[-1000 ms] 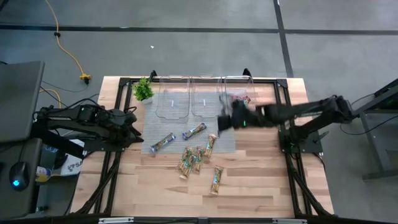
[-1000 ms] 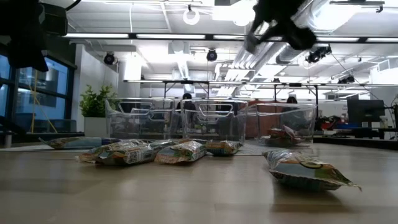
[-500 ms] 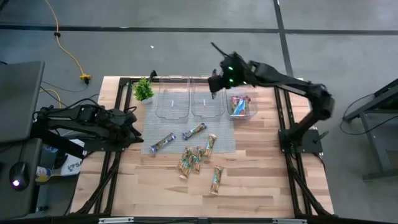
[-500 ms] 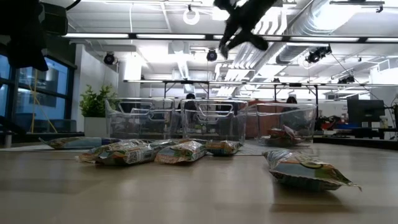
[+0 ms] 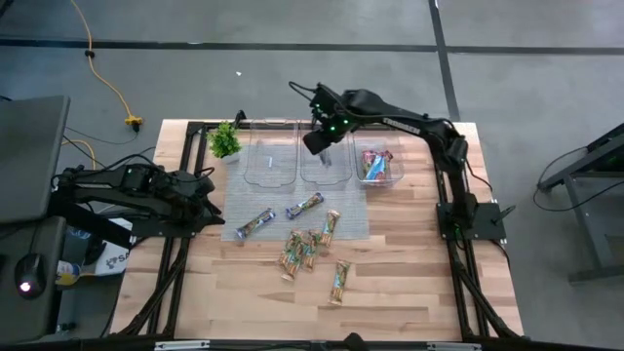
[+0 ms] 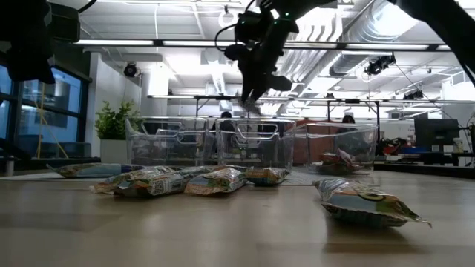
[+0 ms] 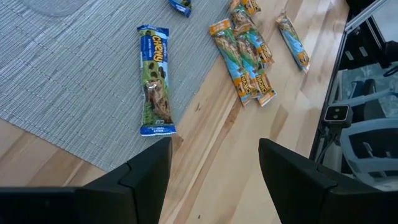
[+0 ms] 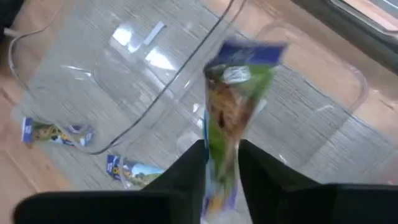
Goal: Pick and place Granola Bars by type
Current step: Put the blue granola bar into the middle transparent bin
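My right gripper (image 5: 319, 139) is above the middle clear bin (image 5: 336, 174), shut on a blue-and-green granola bar (image 8: 239, 93). The right bin (image 5: 396, 175) holds red bars (image 5: 373, 163); the left bin (image 5: 268, 168) shows no bar. Two blue bars (image 5: 255, 224) (image 5: 304, 205) lie flat on the grey mat (image 5: 356, 219). Several tan-orange bars (image 5: 298, 251) lie near the mat's front edge, one alone (image 5: 338, 281) nearer the front. My left gripper (image 7: 214, 168) is open and empty at the table's left, near one blue bar (image 7: 154, 81). My right gripper pinches the blue-and-green bar between its two fingers (image 8: 191, 167), at the bar's near end (image 8: 221, 158). The bar sticks out past the fingertips, along the fingers. It is lifted clear, over the middle bin.
A small green plant (image 5: 224, 141) stands at the far left corner, next to the left bin. The three bins stand in a row along the far edge. Bare wood (image 5: 419, 283) lies at the front and right.
My right gripper has swung from over the mat by the right bin toward the far edge, then toward the left. It now hangs over the middle bin, with the bar in its fingers. The bars on the table have not moved.
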